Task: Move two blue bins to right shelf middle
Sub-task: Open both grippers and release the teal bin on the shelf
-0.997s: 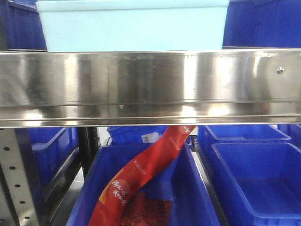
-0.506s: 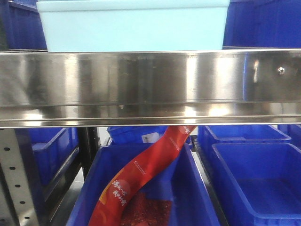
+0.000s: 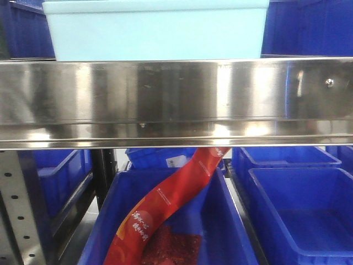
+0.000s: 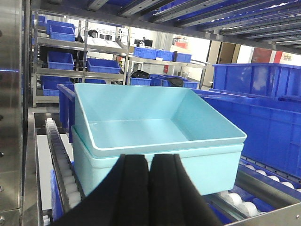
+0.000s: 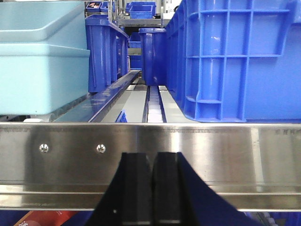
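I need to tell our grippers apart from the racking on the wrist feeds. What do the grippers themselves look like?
Both look alike. The left gripper shows two matte black fingers with rounded tips and smooth faces, widening toward the base. The right gripper has the same black, blunt-tipped pair. No cables, markings or labels show on either in these views, and the front view shows no arm at all.

- Pale cyan-blue, plain and unpatterned, is being shown by the two nested bins (image 4: 155,141).
- Shiny brushed silver is being displayed by the shelf's front rail (image 3: 176,99).
- Deep blue is being shown by the ribbed crate (image 5: 240,56).
- Red with white lettering is being shown by the packet (image 3: 165,204).
- Matte black is being shown by both grippers' fingers (image 4: 136,188).
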